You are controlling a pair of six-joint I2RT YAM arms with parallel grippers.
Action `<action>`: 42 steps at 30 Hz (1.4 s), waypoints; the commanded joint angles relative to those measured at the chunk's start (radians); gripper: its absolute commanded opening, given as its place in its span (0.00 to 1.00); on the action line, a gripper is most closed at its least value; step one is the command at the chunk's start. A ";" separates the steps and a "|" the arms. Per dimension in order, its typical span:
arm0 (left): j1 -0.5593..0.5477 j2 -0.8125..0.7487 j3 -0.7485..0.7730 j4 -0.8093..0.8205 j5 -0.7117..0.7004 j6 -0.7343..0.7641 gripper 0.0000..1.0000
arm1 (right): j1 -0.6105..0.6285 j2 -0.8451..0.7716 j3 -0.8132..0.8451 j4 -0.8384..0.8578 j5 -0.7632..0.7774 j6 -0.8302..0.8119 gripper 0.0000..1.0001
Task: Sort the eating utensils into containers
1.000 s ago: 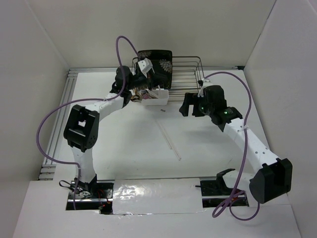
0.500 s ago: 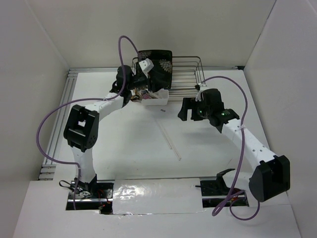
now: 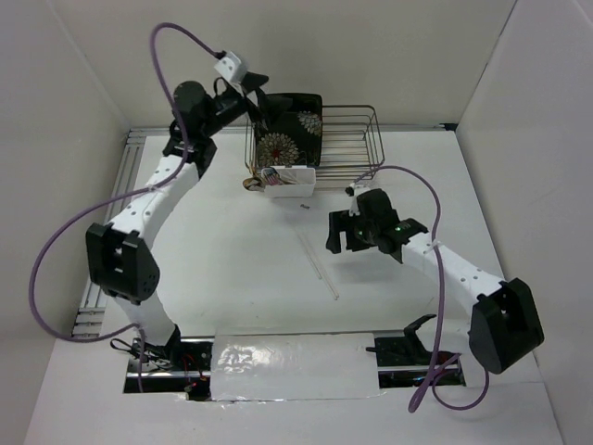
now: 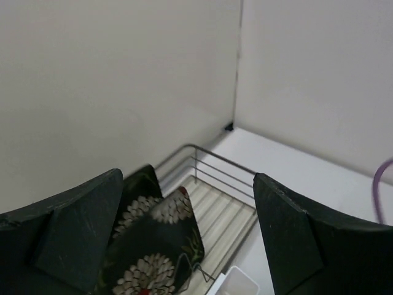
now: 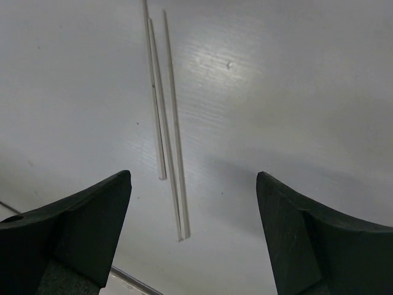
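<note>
Right wrist view: right fingers (image 5: 86,221) spread wide, empty, over thin pale chopsticks (image 5: 178,153), on the near side of the small white plastic tub (image 3: 292,183); left fingers (image 4: 67,233) wide, empty, behind it.

Bright, even, diffuse from overhead. Only faint soft shadows on the white table top (image 3: 241,269) in the top view. Blown-out glare on the crinkled silver tape strip (image 3: 278,357) at the near edge. Right wrist view: soft sheen patch on the table beside the thin pale chopsticks (image 5: 166,123), sharp edges there, grey shadow bands lower down. Black fingers of the right gripper (image 5: 193,178) and left gripper (image 4: 187,177) soft-focus at frame bottom. Left wrist view dimmer, walls greyish, black floral plate (image 4: 153,246) slightly soft.
</note>
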 commanded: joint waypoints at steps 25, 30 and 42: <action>0.073 -0.788 -0.399 -0.687 -0.290 -0.126 1.00 | 0.283 0.185 -0.124 0.083 0.219 0.116 0.38; 0.073 -0.800 -0.424 -0.706 -0.297 -0.129 1.00 | 0.306 0.215 -0.124 0.092 0.239 0.121 0.36; 0.073 -0.765 -0.407 -0.808 -0.265 -0.107 1.00 | 0.323 0.310 -0.143 0.101 0.309 0.139 0.10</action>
